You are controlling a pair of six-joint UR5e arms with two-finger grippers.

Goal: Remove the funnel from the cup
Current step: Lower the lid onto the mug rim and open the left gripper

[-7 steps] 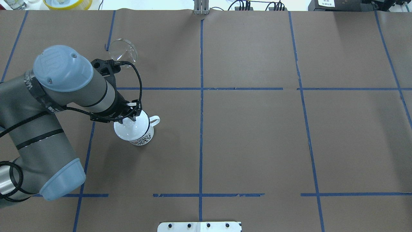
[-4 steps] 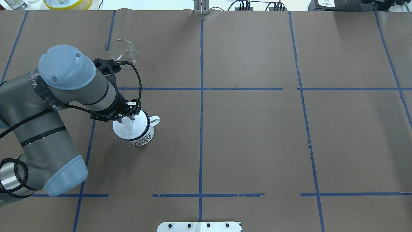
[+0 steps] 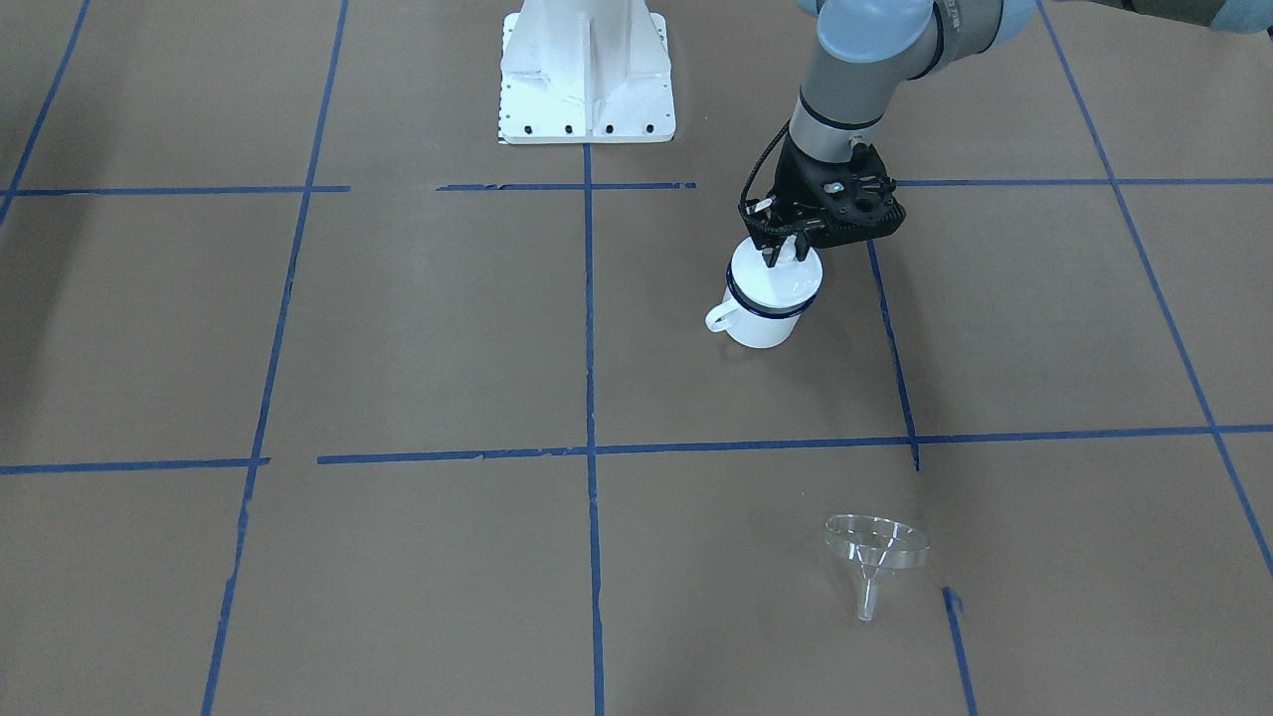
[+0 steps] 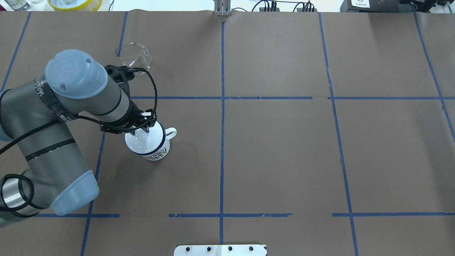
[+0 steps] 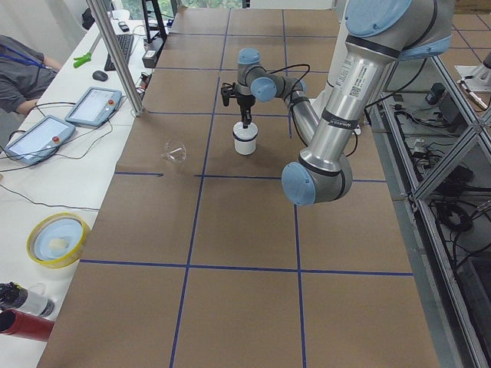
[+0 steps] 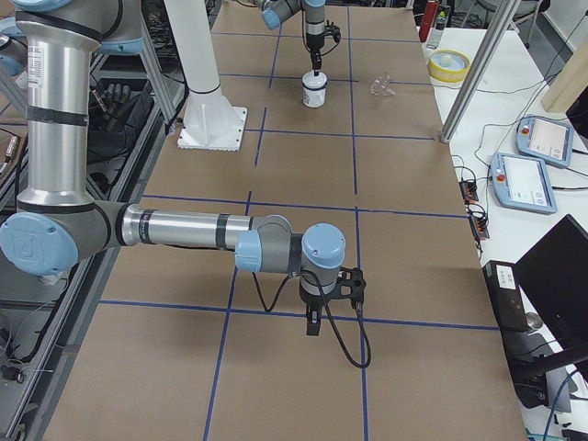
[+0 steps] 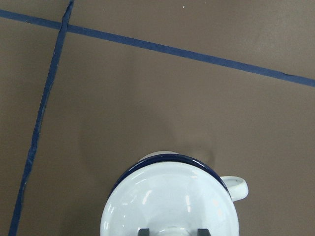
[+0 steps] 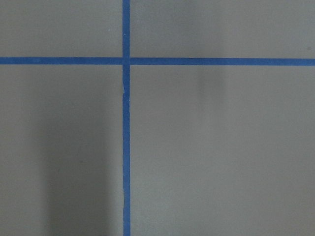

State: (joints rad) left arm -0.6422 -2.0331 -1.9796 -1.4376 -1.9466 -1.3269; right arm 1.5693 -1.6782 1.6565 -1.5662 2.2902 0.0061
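Note:
The cup (image 3: 761, 326) is a white mug with a dark blue rim, standing upright with a white domed lid (image 3: 778, 280) on it. My left gripper (image 3: 781, 257) points down onto the lid, shut on its knob; the left wrist view shows the fingertips (image 7: 142, 231) either side of the knob over the lid (image 7: 167, 201). The clear funnel (image 3: 875, 545) lies apart on the table, beyond the cup in the overhead view (image 4: 135, 53), not in the cup (image 4: 158, 151). My right gripper (image 6: 314, 322) hangs over bare table far away; I cannot tell its state.
The table is brown paper with blue tape lines (image 4: 222, 106). A white base plate (image 3: 587, 80) sits at the robot's side. A yellow bowl (image 4: 74, 3) and cables lie past the far edge. Tablets (image 5: 92, 103) lie on the side bench.
My left arm's elbow and wrist have shifted slightly; the gripper stays on the lid's knob. The cup and the funnel stay where they were.

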